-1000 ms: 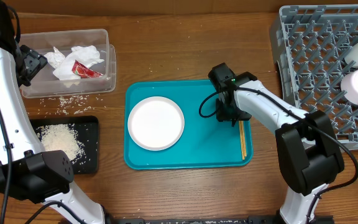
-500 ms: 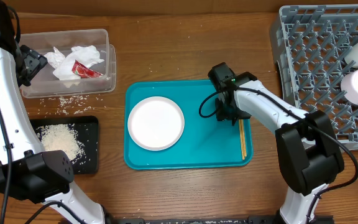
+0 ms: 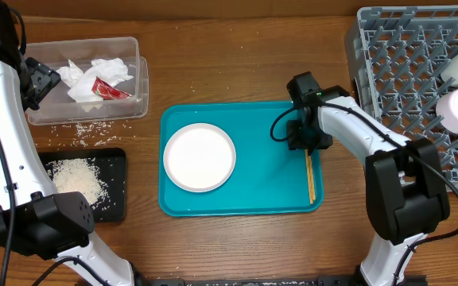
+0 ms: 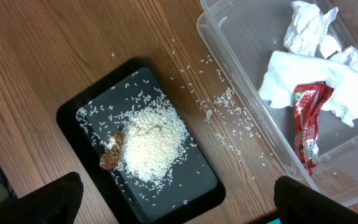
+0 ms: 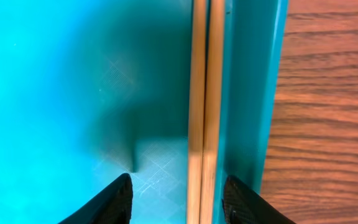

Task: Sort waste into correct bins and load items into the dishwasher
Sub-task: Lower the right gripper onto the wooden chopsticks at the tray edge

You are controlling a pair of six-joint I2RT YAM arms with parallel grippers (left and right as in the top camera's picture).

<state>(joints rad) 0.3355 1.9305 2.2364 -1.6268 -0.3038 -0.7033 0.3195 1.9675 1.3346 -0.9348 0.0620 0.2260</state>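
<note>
Two slim wooden chopsticks are seen lying side by side against the glossy teal tray's right wall; the right gripper is pointed straight down over them, dark jaws parted and straddling the pair, nothing clamped; the left gripper is held spread wide above the matte black tray.

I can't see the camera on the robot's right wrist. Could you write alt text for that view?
A pair of thin wooden chopsticks lies side by side along the edge wall of a teal plastic tray, with the right arm's two black fingers open, one on each side. Brown wooden table shows beyond.
</note>
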